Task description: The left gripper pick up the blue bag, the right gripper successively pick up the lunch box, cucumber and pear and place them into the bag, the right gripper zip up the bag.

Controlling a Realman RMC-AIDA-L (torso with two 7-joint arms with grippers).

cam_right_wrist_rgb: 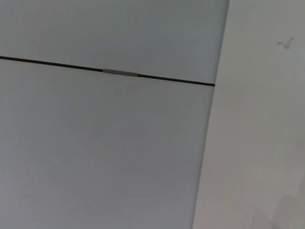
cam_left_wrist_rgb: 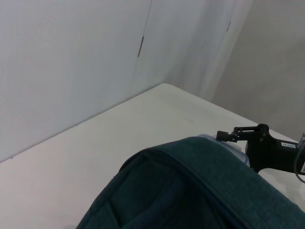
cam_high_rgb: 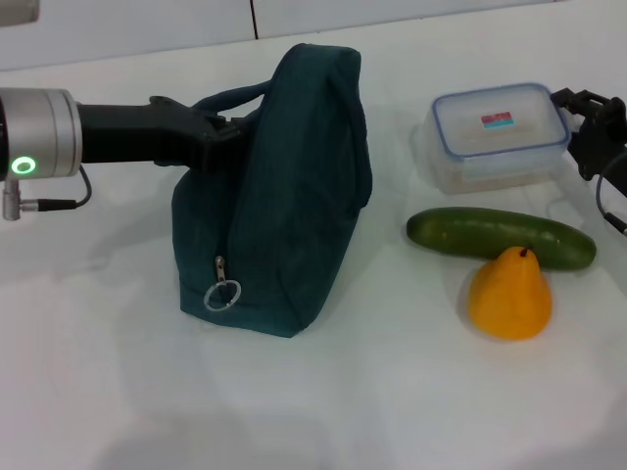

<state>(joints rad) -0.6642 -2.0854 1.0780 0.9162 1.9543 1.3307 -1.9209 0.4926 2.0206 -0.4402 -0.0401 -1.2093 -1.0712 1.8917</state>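
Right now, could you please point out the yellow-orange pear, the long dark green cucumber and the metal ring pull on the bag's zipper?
yellow-orange pear (cam_high_rgb: 509, 299), head view, middle of its body.
long dark green cucumber (cam_high_rgb: 460, 230), head view, left half of its skin.
metal ring pull (cam_high_rgb: 222, 294), head view, on the ring's rim.

Blue bag (cam_high_rgb: 279, 186) stands upright on the table, zipper open, ring pull hanging low on its near end, loop handles at top; left gripper (cam_high_rgb: 223, 129) is at the handle. Lunch box (cam_high_rgb: 497, 135), lid on, sits well right of the bag. Cucumber (cam_high_rgb: 500, 238) lies crosswise just in front of it, pear (cam_high_rgb: 510, 295) upright touching the cucumber's near side.
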